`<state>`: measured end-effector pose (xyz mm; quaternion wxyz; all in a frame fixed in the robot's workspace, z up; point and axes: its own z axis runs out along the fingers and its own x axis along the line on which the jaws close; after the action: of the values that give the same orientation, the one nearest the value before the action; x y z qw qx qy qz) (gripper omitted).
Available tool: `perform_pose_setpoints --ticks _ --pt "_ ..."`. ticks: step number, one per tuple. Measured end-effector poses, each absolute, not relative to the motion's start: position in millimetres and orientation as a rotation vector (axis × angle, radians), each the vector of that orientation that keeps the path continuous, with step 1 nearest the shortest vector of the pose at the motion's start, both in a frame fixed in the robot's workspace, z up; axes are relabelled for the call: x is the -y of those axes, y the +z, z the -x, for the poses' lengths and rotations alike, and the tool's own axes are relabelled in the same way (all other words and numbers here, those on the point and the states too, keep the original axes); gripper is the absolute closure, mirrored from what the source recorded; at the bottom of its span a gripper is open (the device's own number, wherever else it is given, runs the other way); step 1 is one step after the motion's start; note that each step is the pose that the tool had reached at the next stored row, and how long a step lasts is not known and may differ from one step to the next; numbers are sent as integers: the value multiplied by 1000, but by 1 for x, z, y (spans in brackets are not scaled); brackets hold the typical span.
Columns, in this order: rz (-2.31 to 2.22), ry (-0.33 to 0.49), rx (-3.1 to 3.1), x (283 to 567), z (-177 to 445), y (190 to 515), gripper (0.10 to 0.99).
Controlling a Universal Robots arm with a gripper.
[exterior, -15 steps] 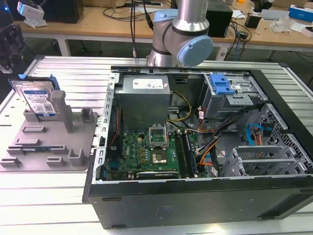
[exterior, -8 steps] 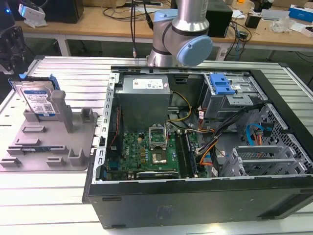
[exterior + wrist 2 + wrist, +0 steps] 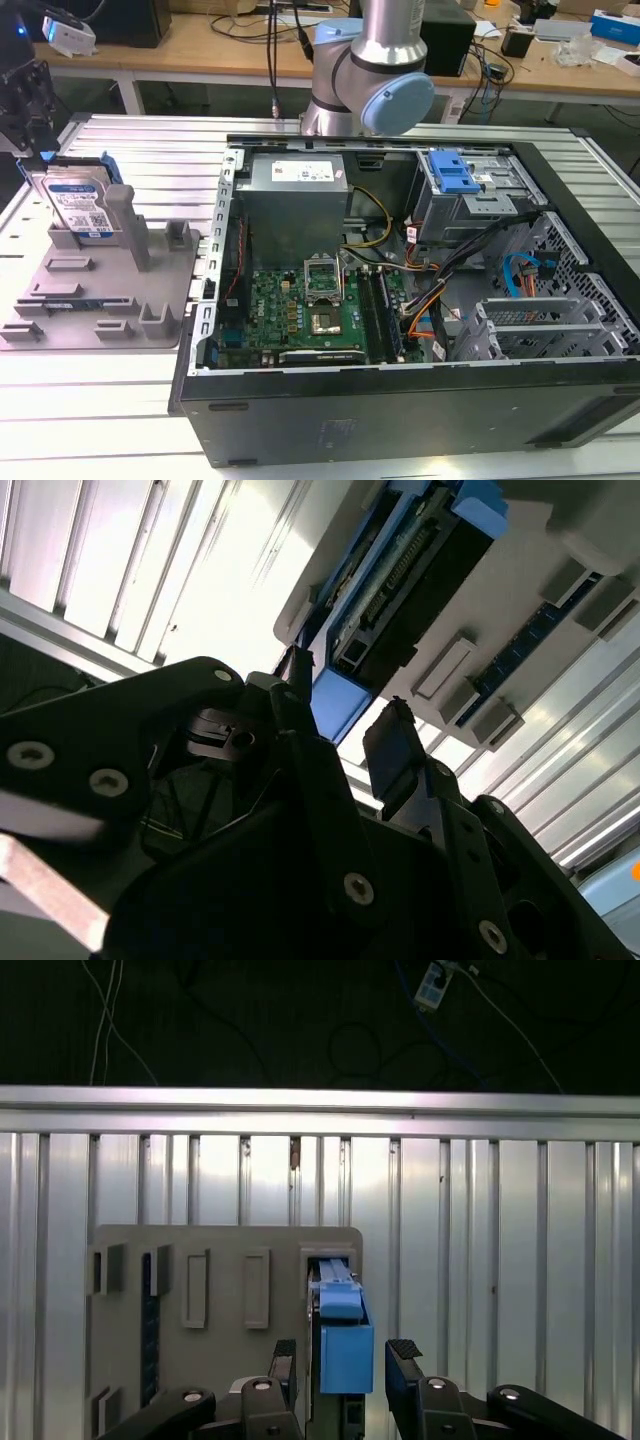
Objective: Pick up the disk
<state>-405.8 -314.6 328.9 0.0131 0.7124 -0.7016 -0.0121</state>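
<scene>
**A:** Where is the disk [image 3: 78, 205]?

**B:** It stands on edge in a slot of the grey fixture plate [image 3: 100, 300], at the exterior view's left. That is well apart from the open computer case [image 3: 400, 250], and its label faces the camera. Nothing has lifted it, so it is seated in the plate.

**A:** And the gripper [image 3: 40, 158]?

**B:** Directly over the disk's upper edge. In the first wrist view the gripper [image 3: 345, 1352] straddles the blue side rail [image 3: 345, 1355], one of the fingers [image 3: 403, 1352] on each side. There is a strip of daylight between each finger and the rail. So it is spread wider than the disk and grips nothing.

**A:** Which step, then?

**B:** I'd judge it the end of the approach: lined up over the disk, grasp not yet made. The pick itself is all ahead.

**A:** How far down do the fingers reach?

**B:** Hard to say. In the second wrist view the gripper [image 3: 340, 715] looks level with the rail's end, but the angle is steep. They may be just above it and not yet alongside.

**A:** What does the grasp call for?

**B:** To my eye, enough depth for the pads to meet the two broad faces squarely. After that, a pull in line with the slot, since a tilt could bind the disk against the plate's posts.
</scene>
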Motion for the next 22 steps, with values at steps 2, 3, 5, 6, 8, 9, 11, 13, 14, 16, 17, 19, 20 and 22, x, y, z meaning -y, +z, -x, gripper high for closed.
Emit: perform_pose_setpoints --ticks 2,3,5,6,8,9,11,13,14,16,17,19,20,22 --pt "-2220 -38 2186 315 406 327 604" --pt "-2220 -38 2186 315 407 326 604" --pt "-2220 -38 2186 315 407 325 604" --pt "-2220 -38 2186 314 407 324 604" --pt "-2220 -38 2186 314 407 321 604" --pt "-2220 -38 2186 314 407 320 604" --pt "-2220 -38 2186 314 407 318 604" --pt "-2220 -38 2186 314 407 316 604" --pt "-2220 -38 2186 314 407 316 604" --pt "-2220 -38 2186 314 407 314 604" --pt "-2220 -38 2186 314 407 314 604" --pt "-2220 -38 2186 314 407 312 604" --pt "-2220 -38 2186 314 407 311 604" --pt "-2220 -38 2186 314 407 310 604"
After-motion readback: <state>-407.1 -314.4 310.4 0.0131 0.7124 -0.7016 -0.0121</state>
